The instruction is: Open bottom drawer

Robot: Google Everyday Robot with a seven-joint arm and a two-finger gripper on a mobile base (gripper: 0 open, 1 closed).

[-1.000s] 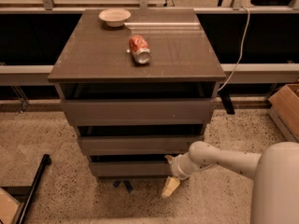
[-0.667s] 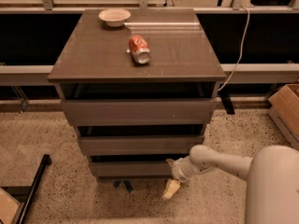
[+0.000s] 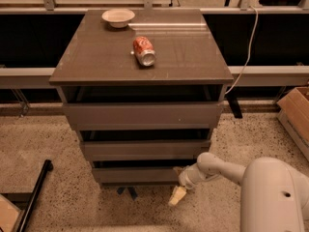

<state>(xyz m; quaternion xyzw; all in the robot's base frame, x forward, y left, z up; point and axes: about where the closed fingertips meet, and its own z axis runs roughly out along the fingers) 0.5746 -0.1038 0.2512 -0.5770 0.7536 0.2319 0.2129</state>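
Observation:
The small grey-brown cabinet (image 3: 140, 57) has three flat, handleless drawer fronts. The bottom drawer (image 3: 137, 175) is the lowest and narrowest front, with a dark gap above it. My gripper (image 3: 177, 195) hangs from the white arm at the drawer's lower right corner, just in front of and slightly below the front's right end, its pale fingertips pointing down toward the floor.
A red soda can (image 3: 144, 51) lies on its side on the cabinet top, and a white bowl (image 3: 118, 17) sits at the back left. A cardboard box (image 3: 295, 115) stands on the floor at right. A black bar (image 3: 34, 195) lies at lower left. A white cable (image 3: 247, 47) hangs at right.
The arm's base has shifted slightly to the left; the gripper stays at the bottom drawer's right corner. The drawer front looks unchanged.

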